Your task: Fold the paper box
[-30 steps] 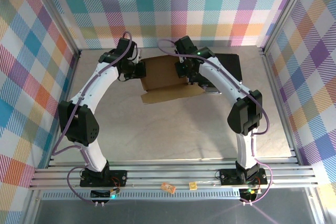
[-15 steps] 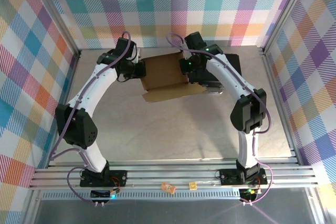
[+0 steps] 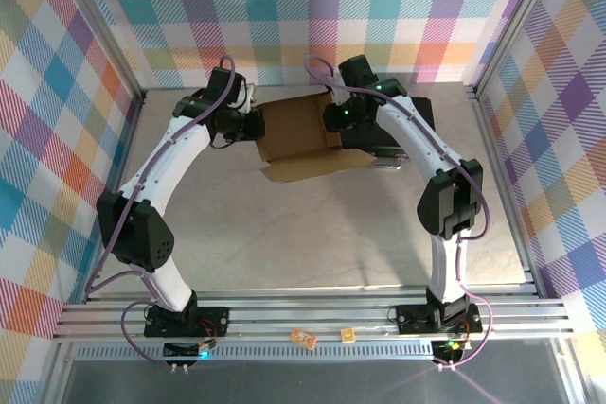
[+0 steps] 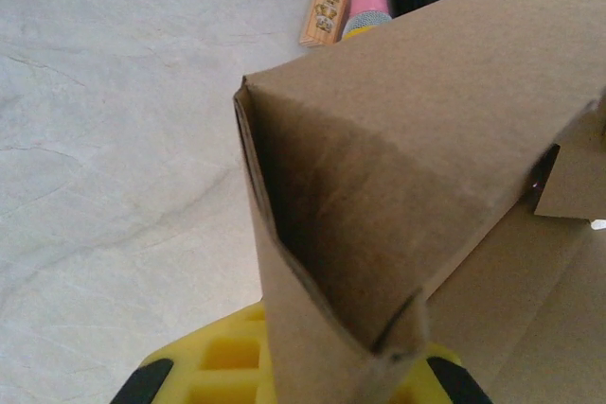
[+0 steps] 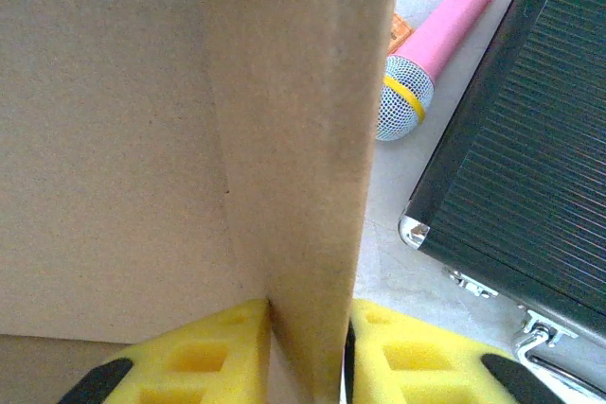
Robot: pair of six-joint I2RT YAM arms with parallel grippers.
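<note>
The paper box (image 3: 298,134), brown corrugated cardboard, is held up over the back middle of the table with its front flap (image 3: 312,169) hanging open. My left gripper (image 3: 254,126) is at its left end, shut on the folded-up left wall (image 4: 398,139), which hides the gap between the yellow pads (image 4: 218,366). My right gripper (image 3: 333,120) is at the right end. Its yellow fingers (image 5: 417,357) straddle the upright right wall (image 5: 294,139), with a thin dark gap showing at the right pad, so the jaws stand slightly open.
A black ribbed case (image 3: 417,115) lies just right of the box, its metal corner and latch (image 5: 530,338) close to my right fingers. A pink microphone (image 5: 445,30) and a small wooden block (image 4: 324,13) lie behind the box. Plaid walls enclose the table.
My right wrist has shifted toward the back along the box's right wall and its jaws have loosened from shut. The left gripper keeps its hold.
</note>
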